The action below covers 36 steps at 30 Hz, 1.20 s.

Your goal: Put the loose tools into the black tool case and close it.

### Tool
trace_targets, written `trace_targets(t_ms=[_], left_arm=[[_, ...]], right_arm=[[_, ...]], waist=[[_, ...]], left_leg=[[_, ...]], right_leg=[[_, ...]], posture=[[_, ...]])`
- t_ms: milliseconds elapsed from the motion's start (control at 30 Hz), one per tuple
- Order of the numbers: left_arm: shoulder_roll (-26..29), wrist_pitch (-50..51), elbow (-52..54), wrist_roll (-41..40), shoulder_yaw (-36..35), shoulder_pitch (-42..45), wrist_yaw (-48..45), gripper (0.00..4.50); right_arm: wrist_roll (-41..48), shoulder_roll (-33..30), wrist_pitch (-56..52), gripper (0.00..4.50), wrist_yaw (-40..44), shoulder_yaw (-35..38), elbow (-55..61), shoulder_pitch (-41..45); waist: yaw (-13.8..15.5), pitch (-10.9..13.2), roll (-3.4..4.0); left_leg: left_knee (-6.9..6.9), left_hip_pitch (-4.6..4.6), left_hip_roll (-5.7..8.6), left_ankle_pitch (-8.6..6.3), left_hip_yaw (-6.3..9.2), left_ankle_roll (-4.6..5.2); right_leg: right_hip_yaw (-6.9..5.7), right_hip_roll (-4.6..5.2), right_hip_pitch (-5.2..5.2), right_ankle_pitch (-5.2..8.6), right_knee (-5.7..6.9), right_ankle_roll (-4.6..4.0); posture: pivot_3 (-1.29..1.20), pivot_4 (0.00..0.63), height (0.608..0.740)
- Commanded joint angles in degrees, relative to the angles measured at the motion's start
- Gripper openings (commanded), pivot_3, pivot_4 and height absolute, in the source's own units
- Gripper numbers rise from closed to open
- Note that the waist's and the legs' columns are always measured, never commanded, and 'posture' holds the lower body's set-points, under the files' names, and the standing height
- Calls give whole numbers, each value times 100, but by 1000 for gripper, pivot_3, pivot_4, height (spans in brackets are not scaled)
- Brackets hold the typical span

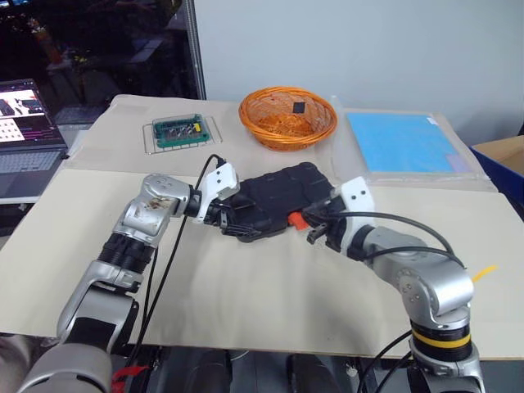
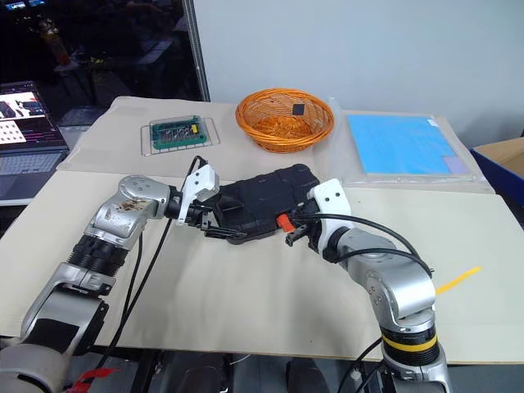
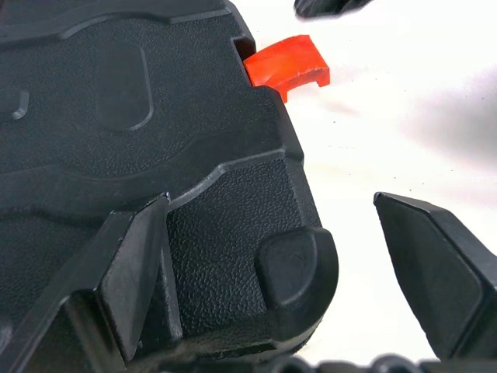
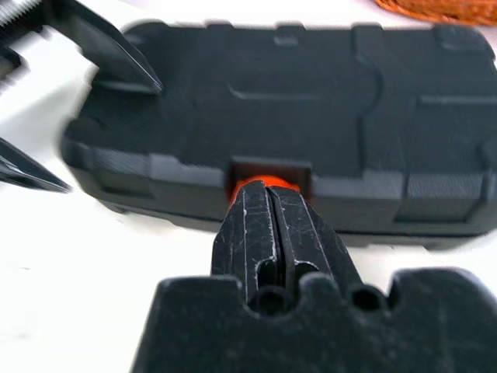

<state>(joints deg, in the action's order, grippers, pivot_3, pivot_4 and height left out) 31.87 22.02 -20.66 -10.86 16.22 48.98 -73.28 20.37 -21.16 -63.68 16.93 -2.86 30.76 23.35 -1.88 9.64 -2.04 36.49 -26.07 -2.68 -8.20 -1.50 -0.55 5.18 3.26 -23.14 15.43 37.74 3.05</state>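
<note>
One black tool case (image 1: 274, 201) lies closed at the middle of the table (image 1: 246, 303), its long axis running across the table and angled slightly away toward the right. Its single red latch (image 1: 297, 219) sits on the near long edge, facing the robot. The left gripper (image 1: 232, 219), fingers spread wide, straddles the case's left end corner. The right gripper (image 2: 292, 232), fingers pressed together, has its tips at the latch. Behind the case stand one orange basket (image 1: 287, 117), one green circuit board (image 1: 179, 131) and one blue sheet (image 1: 405, 141).
</note>
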Motion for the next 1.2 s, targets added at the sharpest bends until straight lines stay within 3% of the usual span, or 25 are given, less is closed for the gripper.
trace_targets(t_ms=[33,500,800,900,1167,1200], left_arm=[[29,177,119,117,64,-164,2,4500],[-57,252,155,202,80,-237,156,4500],[-119,268,182,314,78,-257,256,4500],[-106,388,291,297,55,-247,267,4500],[-73,609,462,283,51,-239,286,4500],[-66,623,472,284,49,-238,286,4500]], right_arm=[[-164,-11,243,36,-27,-294,-84,-74],[-608,187,1146,36,45,-614,-1003,110],[-472,145,731,36,18,-358,-404,-221],[-318,263,541,699,-7,-204,-22,-492],[-654,746,1039,3551,-506,-228,-451,-684],[-674,811,1117,3606,-527,-229,-525,-669]], waist=[[-9,0,0],[-25,0,0],[-11,0,0],[-2,-1,0],[-7,-1,1],[-5,-1,1]], left_leg=[[0,0,0,0,0,0],[1,1,0,0,1,0],[10,2,0,1,1,1],[10,2,0,1,2,1],[10,3,0,1,3,1],[10,3,0,1,3,1]], right_leg=[[0,0,0,0,0,0],[0,0,1,1,3,1],[0,0,2,1,15,3],[0,-1,2,2,17,4],[0,-1,1,4,17,5],[0,0,1,4,17,5]], posture=[[0,150,740],[0,150,740],[0,150,740],[0,150,740],[0,150,740],[0,150,740]])
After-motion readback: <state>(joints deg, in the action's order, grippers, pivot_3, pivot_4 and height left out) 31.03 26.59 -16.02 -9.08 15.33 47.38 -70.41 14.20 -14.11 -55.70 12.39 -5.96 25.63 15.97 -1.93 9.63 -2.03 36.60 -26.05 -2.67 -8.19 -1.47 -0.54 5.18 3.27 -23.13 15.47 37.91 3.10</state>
